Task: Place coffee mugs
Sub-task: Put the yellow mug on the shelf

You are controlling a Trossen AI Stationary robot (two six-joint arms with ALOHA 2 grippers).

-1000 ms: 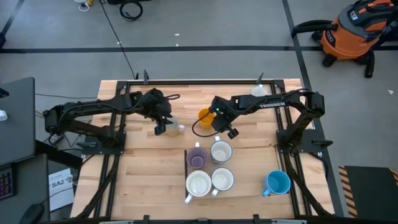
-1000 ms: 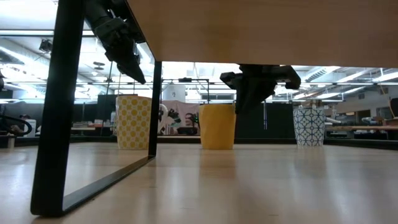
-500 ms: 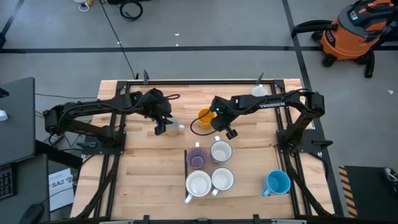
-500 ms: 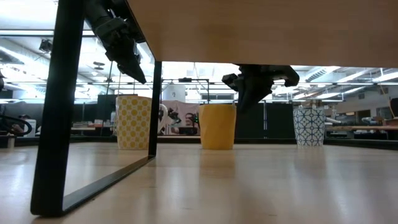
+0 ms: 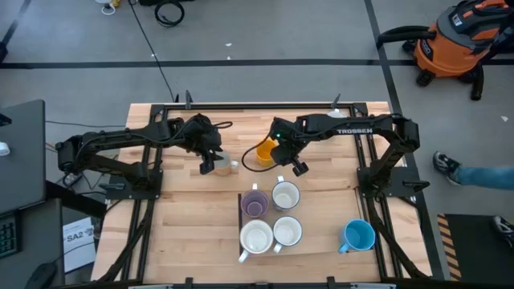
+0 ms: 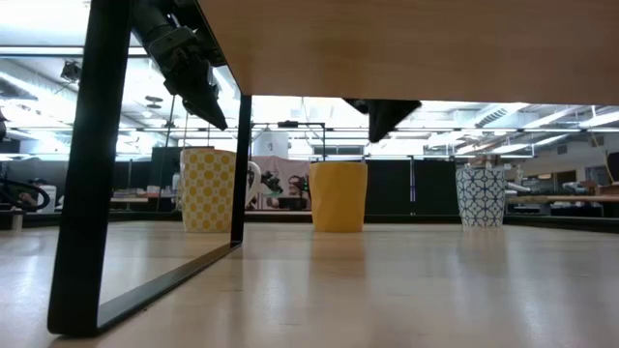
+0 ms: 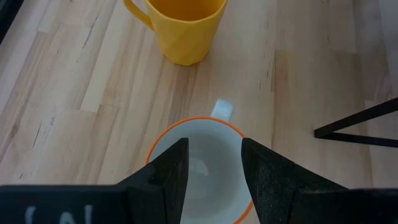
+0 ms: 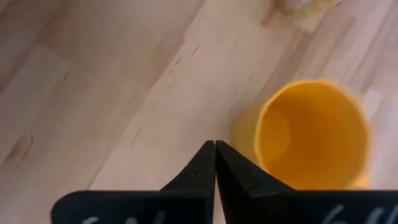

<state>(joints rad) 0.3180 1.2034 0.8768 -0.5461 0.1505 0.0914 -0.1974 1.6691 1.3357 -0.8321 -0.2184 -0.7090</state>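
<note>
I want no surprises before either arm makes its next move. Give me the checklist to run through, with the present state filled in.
1. Right tool empty: ok, jaws shut on nothing.
2. Right tool opened for a grasp: not ok, it is shut beside the yellow mug.
3. Yellow mug upright and empty: ok.
4. Left tool clear of the right arm: ok, it hovers above the orange-rimmed mug with jaws apart.
5. Grouped mugs upright, purple mug among them: ok.

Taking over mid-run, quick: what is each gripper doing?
Left gripper: fingers spread above an orange-rimmed mug, not gripping.
Right gripper: shut, empty, beside the yellow mug.
</note>
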